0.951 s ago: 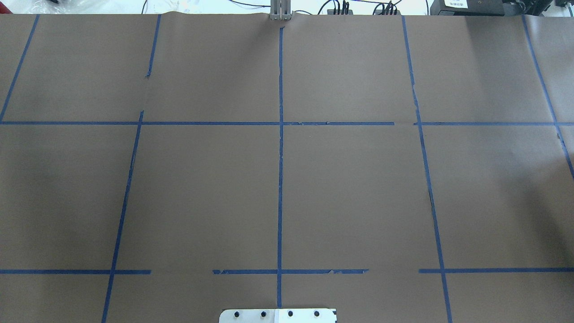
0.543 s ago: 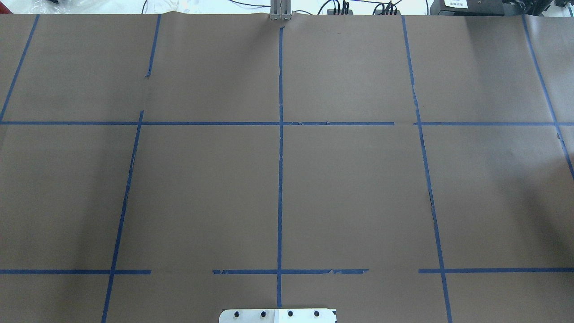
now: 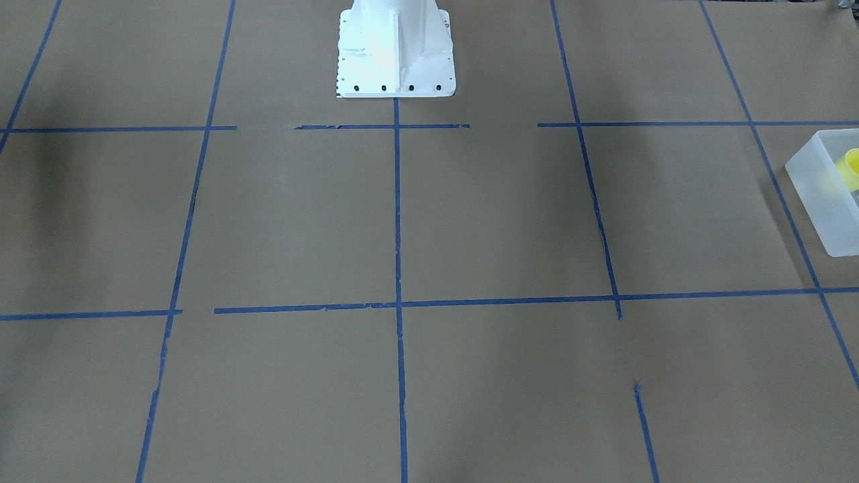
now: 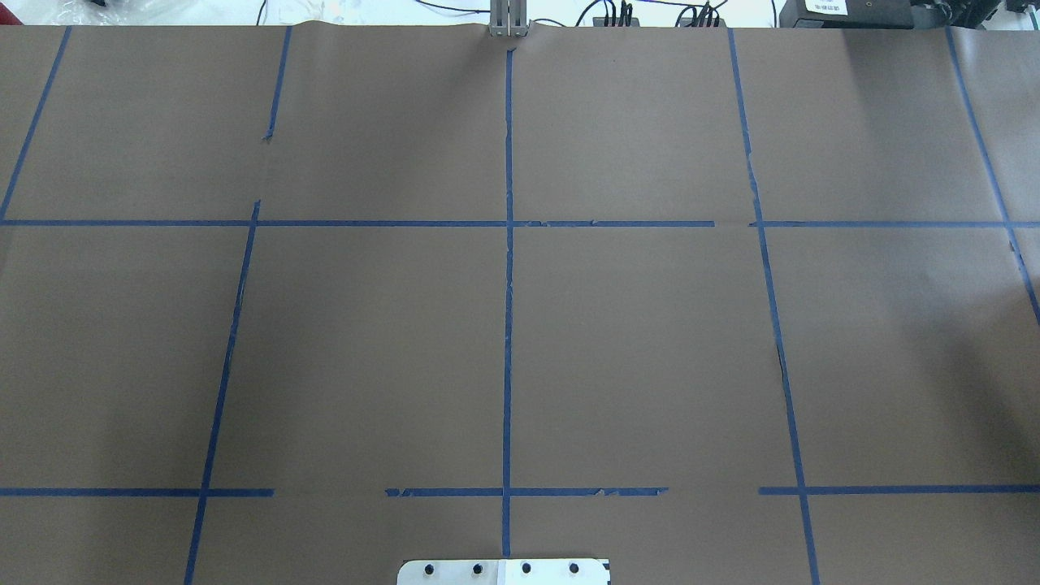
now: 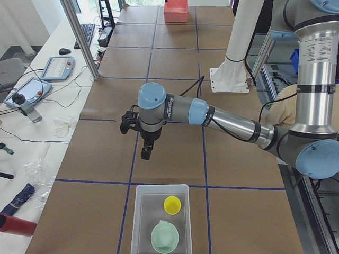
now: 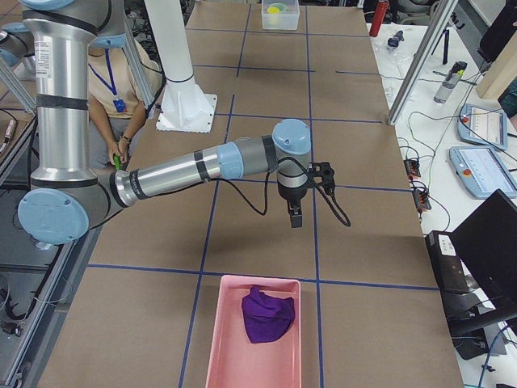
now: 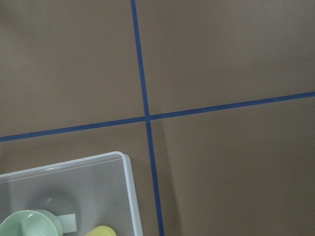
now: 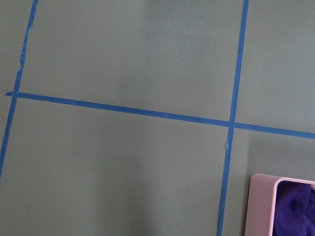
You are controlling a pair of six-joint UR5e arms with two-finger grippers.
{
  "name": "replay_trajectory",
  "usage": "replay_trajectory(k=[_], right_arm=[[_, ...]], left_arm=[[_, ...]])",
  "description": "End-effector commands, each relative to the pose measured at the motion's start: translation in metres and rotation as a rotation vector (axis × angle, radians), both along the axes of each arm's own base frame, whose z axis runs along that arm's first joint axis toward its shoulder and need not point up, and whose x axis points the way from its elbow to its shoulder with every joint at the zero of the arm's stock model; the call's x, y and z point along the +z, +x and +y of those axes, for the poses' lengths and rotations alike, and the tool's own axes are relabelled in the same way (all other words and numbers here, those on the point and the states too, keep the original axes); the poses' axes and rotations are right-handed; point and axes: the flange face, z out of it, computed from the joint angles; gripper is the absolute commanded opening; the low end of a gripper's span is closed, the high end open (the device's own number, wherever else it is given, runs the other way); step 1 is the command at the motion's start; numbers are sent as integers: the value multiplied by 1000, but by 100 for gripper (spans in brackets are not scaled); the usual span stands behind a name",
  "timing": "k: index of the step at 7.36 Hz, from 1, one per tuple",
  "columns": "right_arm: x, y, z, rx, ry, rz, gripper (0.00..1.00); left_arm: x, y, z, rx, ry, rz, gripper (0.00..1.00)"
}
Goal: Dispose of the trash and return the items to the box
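The frosted white box (image 5: 151, 203) stands at the table's left end. The yellow cup (image 5: 172, 205) and the mint-green bowl (image 5: 164, 236) sit inside it. The front-facing view shows the box (image 3: 815, 194) and cup (image 3: 851, 164) at its right edge. The left wrist view shows the box corner (image 7: 129, 187), bowl (image 7: 27, 223) and cup (image 7: 101, 231). My left gripper (image 5: 144, 155) hangs above the table just short of the box. My right gripper (image 6: 296, 220) hangs above the table short of the pink bin. I cannot tell whether either is open or shut.
A pink bin (image 6: 222, 339) with a purple cloth (image 6: 262, 317) in it stands at the table's right end; it also shows in the right wrist view (image 8: 258, 206). The white robot base (image 3: 396, 60) stands at the table's near edge. Blue tape lines cross the brown table cover.
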Motion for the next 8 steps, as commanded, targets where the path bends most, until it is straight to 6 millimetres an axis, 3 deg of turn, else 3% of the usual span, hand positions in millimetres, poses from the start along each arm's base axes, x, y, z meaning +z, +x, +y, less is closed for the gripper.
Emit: replay_trajectory(k=[1, 2, 4, 5, 6, 7, 8], right_arm=[[8, 0, 2, 5, -21, -2, 100], [14, 0, 1, 5, -31, -1, 100], [28, -3, 5, -10, -63, -47, 100], [30, -5, 9, -18, -70, -70, 100], [33, -4, 11, -22, -72, -69, 100], [34, -4, 12, -23, -73, -67, 100], [34, -4, 14, -24, -74, -68, 100]], left_arm=[[49, 22, 54, -8, 69, 12, 100], [71, 18, 72, 9, 135, 22, 100], [78, 19, 71, 16, 76, 68, 100], [75, 19, 66, 18, 16, 63, 100], [69, 23, 46, 47, -4, 50, 100], [93, 18, 47, 102, -41, 16, 100], [91, 16, 38, 147, -61, 10, 100]])
